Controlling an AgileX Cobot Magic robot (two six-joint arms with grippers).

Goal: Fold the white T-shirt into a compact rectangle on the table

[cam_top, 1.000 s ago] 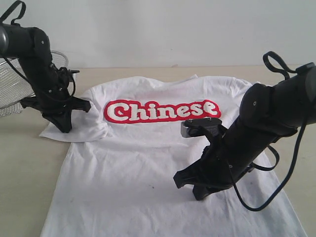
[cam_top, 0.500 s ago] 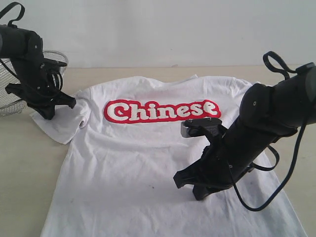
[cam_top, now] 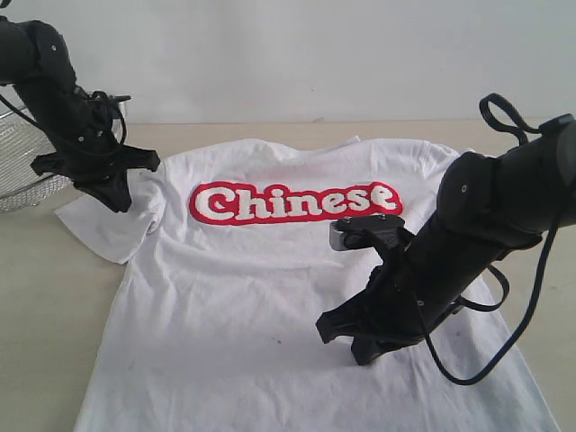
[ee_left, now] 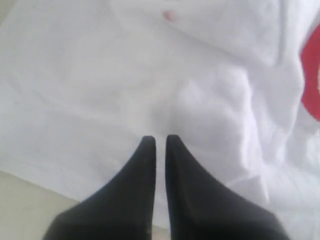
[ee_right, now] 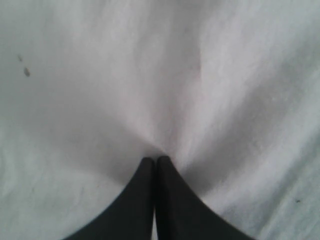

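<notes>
A white shirt [cam_top: 270, 297] lies flat, print up, mid-table [cam_top: 45, 297], collar toward 12 o'clock. At 10 o'clock, the left gripper [cam_top: 117, 202] hangs over the sleeve, jaws together and holding nothing. At 4 o'clock, the right gripper [cam_top: 364, 355], jaws together, presses its tips into the shirt, and the cloth puckers around them.

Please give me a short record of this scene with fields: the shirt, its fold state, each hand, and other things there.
shirt: white T-shirt, spread out with the print up on the table
fold state: not folded yet; the sleeve at the left of the exterior view lies flat
left hand: shut, over that sleeve; no cloth seen between its fingers
right hand: shut, tips at the shirt's lower body; creases run to the tips, so it seems to pinch cloth
other: wire basket, far left
</notes>
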